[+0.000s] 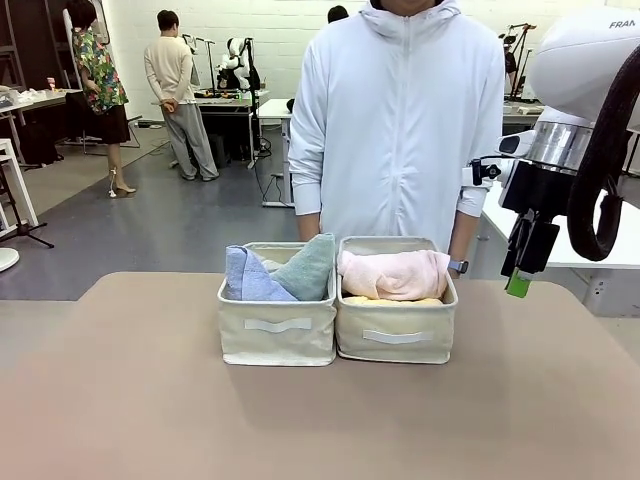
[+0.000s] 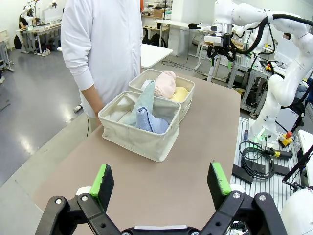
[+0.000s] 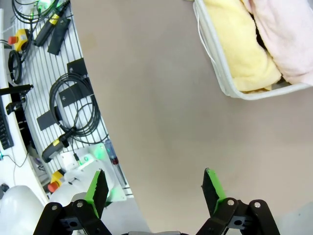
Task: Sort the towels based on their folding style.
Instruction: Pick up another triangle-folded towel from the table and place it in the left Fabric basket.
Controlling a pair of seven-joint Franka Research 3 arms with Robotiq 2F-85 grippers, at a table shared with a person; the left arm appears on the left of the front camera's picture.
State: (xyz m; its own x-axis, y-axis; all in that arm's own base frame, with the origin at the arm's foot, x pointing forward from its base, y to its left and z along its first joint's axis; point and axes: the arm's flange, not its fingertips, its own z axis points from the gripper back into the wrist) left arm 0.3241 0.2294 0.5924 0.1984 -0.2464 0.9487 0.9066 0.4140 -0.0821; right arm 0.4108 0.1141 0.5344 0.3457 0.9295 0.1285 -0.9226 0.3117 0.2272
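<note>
Fluffy terry towels (image 1: 395, 273), canvas bins (image 1: 277, 335)

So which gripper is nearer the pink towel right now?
Right. The right gripper hangs open above the table's right edge, beside the bin holding the pink towel. The left gripper is open too, farther off to the left.

Light blue towel (image 1: 245, 278), grey-green towel (image 1: 308, 268), pale pink towel (image 1: 393, 274), yellow towel (image 1: 390, 299), beige bins (image 1: 278, 335).

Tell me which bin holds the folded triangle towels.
The bin on the robot's left: the light blue towel and grey-green towel stand in it as points. The other bin holds rolled pink and yellow ones.
</note>
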